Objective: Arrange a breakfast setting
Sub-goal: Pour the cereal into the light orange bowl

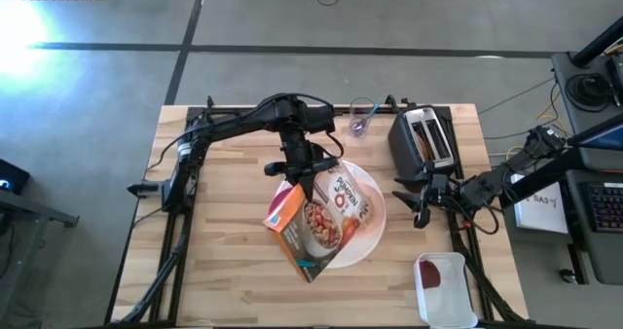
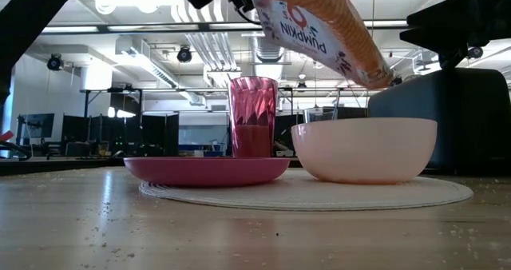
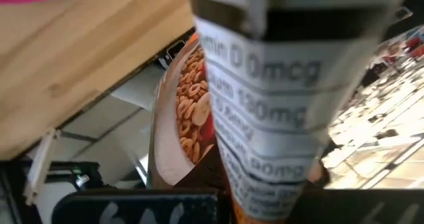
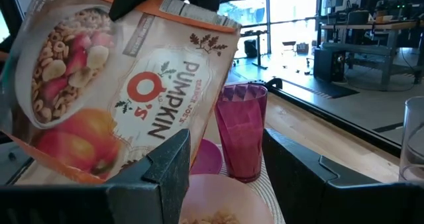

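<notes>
A large white placemat (image 2: 319,195) carries a magenta plate (image 2: 206,170), a pink cup (image 2: 253,117) standing on it, and a peach bowl (image 2: 365,148) with some cereal in it (image 4: 207,217). My left gripper (image 1: 304,176) is shut on an orange Pumpkin O's cereal box (image 4: 126,85) that slants above the bowl. My right gripper (image 1: 421,210) waits open beside the toaster, level, with nothing between its fingers (image 4: 165,174). My left gripper holds the cereal box by its raised end (image 4: 173,10), the end toward the table's far edge, coming from above and slanting down. The box is lifted clear and tilted, its lower end (image 2: 375,77) hanging over the bowl. One finger shows in front of the box.
A black toaster (image 1: 425,139) stands at the far right. A clear glass (image 1: 362,118) sits at the far edge behind the placemat. A white rectangular tub (image 1: 446,288) lies at the near right corner. Bare wood (image 1: 214,241) spreads left of the placemat.
</notes>
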Robot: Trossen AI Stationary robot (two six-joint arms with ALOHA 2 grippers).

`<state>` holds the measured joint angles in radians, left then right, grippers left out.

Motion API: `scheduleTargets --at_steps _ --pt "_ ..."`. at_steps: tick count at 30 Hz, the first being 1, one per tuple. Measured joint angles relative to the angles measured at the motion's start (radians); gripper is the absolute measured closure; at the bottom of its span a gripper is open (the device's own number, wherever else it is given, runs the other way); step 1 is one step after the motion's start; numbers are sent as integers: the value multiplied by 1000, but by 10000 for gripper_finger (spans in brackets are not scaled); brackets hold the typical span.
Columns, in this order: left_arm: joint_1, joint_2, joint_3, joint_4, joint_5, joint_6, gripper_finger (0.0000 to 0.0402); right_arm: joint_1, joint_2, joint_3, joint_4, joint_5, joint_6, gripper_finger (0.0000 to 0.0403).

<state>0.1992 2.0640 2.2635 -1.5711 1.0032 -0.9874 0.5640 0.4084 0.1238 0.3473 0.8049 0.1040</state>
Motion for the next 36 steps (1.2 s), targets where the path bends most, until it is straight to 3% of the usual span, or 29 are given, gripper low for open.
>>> scheduleTargets --at_steps 8,14,20,25,30,36 --pt "-29 -51 0 0 -126 107 402 0 0 0 0 0 0 225" --pt "-88 -126 0 -1 -304 193 402 0 0 0 0 0 0 225" --pt "-180 -212 -2 -1 -591 273 402 0 0 0 0 0 0 225" --pt "-278 -282 -24 0 -901 344 402 0 0 0 0 0 0 225" --pt "-385 -394 -168 0 -1160 260 402 0 0 0 0 0 0 225" --pt "-488 -521 -415 60 -1267 104 402 0 0 0 0 0 0 225"
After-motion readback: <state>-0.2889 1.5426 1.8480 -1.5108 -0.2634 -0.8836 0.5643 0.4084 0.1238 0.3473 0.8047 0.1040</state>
